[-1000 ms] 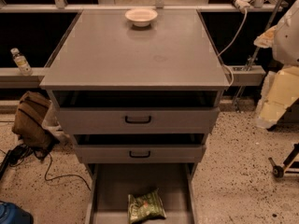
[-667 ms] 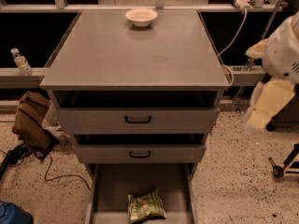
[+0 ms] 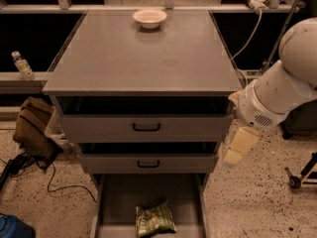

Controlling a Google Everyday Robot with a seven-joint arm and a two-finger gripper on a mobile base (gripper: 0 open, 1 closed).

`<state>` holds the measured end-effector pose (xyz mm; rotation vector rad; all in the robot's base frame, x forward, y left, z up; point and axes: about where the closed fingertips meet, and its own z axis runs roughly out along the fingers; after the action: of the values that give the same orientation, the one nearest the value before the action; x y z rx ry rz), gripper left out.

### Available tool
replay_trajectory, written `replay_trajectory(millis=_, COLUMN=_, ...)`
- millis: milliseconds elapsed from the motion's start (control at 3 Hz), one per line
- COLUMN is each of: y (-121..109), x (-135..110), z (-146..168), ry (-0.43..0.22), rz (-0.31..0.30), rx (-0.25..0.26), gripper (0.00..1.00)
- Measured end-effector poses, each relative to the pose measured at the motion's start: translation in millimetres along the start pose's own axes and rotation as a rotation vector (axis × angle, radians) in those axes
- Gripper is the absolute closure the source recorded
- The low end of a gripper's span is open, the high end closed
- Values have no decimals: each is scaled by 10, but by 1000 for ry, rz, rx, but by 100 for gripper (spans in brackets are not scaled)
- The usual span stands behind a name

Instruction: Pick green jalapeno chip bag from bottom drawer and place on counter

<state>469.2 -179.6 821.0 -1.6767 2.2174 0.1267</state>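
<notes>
The green jalapeno chip bag (image 3: 155,218) lies crinkled on the grey floor of the pulled-out bottom drawer (image 3: 148,192), near its front edge. The counter (image 3: 143,58) is the wide grey top of the cabinet. My gripper (image 3: 237,147) hangs pale and yellowish from the white arm (image 3: 277,93). It is beside the cabinet's right side at the height of the middle drawer, above and to the right of the bag and apart from it. It holds nothing that I can see.
A white bowl (image 3: 149,18) stands at the back of the counter. Two upper drawers with black handles (image 3: 146,127) (image 3: 148,163) stick out slightly above the bottom one. A brown bag (image 3: 33,128), cables and a bottle (image 3: 22,66) are on the left. A wheeled stand (image 3: 299,175) is on the right.
The arm has swung left and down from the right edge of the view, bringing my gripper close to the cabinet's right side. The bag has not moved.
</notes>
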Motion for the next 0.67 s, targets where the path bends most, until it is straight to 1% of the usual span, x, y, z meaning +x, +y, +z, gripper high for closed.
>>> replay_trajectory(millis=333, y=1, x=-13, z=6, ry=-3, rz=-5, rx=2, gripper=0)
replay_trajectory(millis=667, y=28, x=-52, z=227, ry=-44, rz=12, rx=14, gripper=0)
